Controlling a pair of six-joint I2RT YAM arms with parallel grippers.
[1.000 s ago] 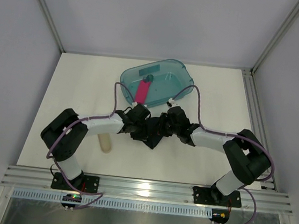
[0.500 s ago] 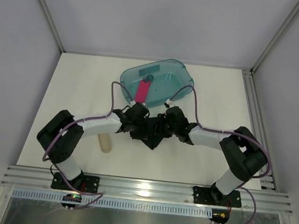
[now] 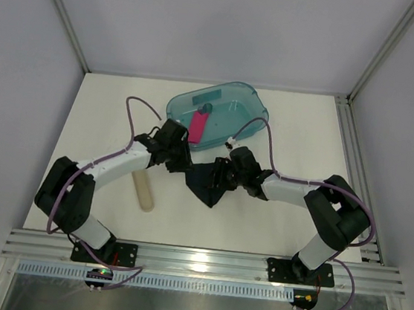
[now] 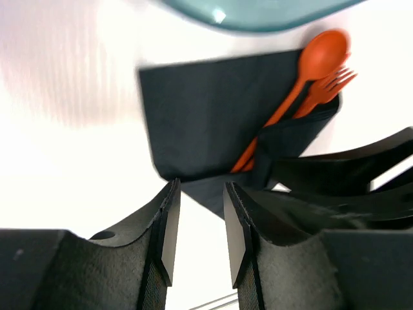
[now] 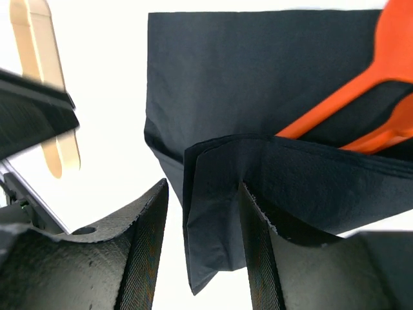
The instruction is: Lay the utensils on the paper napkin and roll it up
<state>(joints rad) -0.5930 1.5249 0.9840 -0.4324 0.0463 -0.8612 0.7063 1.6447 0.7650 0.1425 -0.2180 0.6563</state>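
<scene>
Lying mid-worktop (image 3: 107,114) in the top view, the paper napkin (image 3: 207,186), black, sits between both arms. Left wrist view: left gripper (image 4: 201,226) jaws spread, empty, just off a napkin corner; orange utensils (image 4: 303,81) tucked under a fold. Right wrist view: right gripper (image 5: 203,239) jaws spread, folded napkin edge between them, unpinched.

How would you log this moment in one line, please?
utensils: on paper napkin, handles under its fold | left hand: open, empty | right hand: open at fold
</scene>
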